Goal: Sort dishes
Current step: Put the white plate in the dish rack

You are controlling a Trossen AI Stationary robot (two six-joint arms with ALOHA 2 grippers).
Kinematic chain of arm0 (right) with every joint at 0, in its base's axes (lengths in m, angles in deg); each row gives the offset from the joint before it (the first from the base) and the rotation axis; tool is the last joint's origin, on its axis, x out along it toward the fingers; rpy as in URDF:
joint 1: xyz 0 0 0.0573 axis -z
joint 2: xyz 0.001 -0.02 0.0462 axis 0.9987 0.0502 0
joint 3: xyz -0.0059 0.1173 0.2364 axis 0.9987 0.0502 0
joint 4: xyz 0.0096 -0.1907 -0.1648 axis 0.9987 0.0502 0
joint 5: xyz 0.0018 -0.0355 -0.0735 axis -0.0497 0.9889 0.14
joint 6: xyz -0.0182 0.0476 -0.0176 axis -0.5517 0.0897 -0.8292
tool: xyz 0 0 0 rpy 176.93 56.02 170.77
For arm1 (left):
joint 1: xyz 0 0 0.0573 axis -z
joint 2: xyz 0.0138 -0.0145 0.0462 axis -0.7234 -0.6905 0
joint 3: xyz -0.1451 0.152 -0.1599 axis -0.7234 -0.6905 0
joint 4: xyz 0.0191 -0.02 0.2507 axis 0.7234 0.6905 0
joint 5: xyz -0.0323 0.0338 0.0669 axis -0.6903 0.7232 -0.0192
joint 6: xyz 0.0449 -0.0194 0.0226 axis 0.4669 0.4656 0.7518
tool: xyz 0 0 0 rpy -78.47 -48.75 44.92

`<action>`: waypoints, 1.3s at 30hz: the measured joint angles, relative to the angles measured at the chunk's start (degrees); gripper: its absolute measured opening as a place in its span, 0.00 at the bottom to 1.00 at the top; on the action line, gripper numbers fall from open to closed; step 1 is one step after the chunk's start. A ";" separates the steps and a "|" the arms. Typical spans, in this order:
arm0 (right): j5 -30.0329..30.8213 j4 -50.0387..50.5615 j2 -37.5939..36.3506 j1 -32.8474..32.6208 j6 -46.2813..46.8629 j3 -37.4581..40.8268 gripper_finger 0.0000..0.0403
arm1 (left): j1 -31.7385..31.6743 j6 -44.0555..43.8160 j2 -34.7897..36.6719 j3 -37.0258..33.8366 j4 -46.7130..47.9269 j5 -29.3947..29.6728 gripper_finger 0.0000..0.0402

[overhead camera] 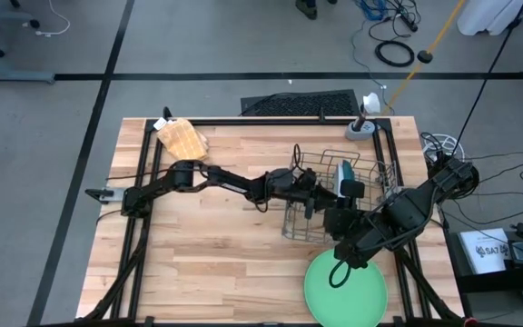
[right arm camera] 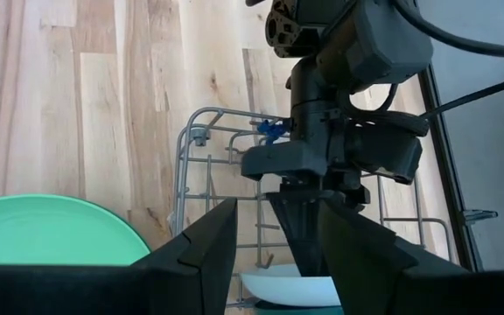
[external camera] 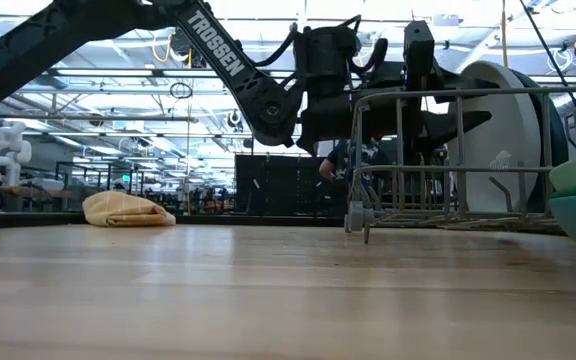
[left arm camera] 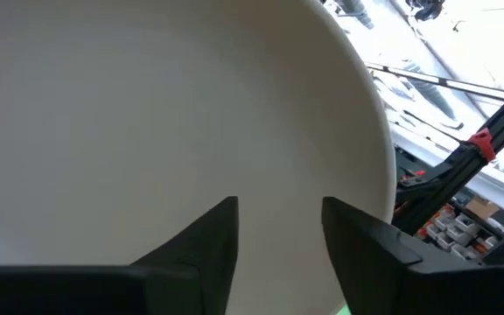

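Observation:
A small pale grey-white plate stands upright in the wire rack and also shows in the low view. My left gripper reaches into the rack from the left, open, its fingers close in front of that plate's face. A dark teal plate stands in the rack's far part. The large light green plate lies flat on the table near the near edge. My right gripper hovers open over the rack's near part, holding nothing. No dark green plate shows. My left gripper comes level into the rack with both fingers before the pale plate's face, not on either side of its rim. Whether the fingertips touch the plate, I cannot tell.
A tan waffle cloth lies bunched at the table's far left corner. The rack sits right of centre, with bare wooden tabletop to its left and near side. A small grey stand is at the far edge.

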 joint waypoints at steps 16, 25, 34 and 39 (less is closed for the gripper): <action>0.00 0.07 0.00 -1.93 1.09 0.00 0.39 | -0.83 0.11 1.40 -2.34 1.02 -0.93 0.20; 0.05 0.52 0.00 -2.65 1.69 0.00 0.39 | -1.12 1.51 1.42 -2.38 1.05 -2.92 0.02; 1.85 1.38 0.00 -5.59 1.93 0.00 0.39 | -2.83 5.43 6.85 -6.77 1.23 -4.28 0.01; 3.92 1.38 -0.02 -6.60 1.15 -0.02 0.39 | -2.96 11.19 15.95 -15.33 2.23 -2.88 0.01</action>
